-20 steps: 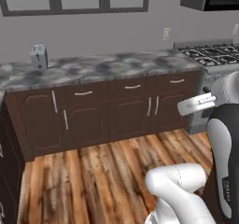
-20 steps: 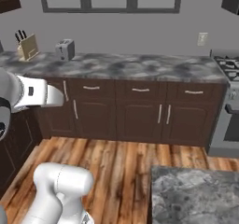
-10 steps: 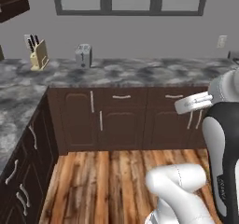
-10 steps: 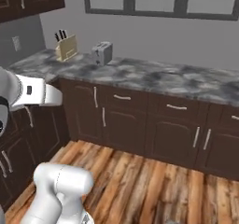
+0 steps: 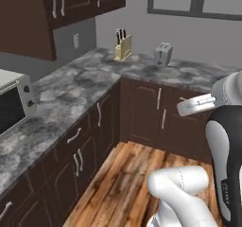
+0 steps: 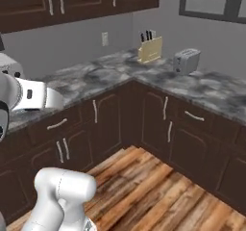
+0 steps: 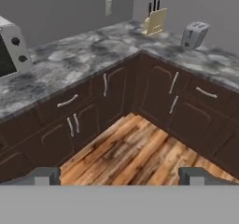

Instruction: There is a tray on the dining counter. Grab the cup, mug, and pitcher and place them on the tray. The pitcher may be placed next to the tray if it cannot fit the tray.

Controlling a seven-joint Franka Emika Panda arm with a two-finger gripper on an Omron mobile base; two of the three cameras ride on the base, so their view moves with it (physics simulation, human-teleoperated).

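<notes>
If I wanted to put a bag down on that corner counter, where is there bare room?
The marbled counter lies bare between the white microwave and the knife block. A smaller bare patch runs right of the toaster. The back corner, where block and toaster stand near each other, is the tightest.

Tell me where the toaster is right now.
The toaster sits on the marbled counter below the window, just right of the knife block near the inside corner. In the hand view it is at upper right.
</notes>
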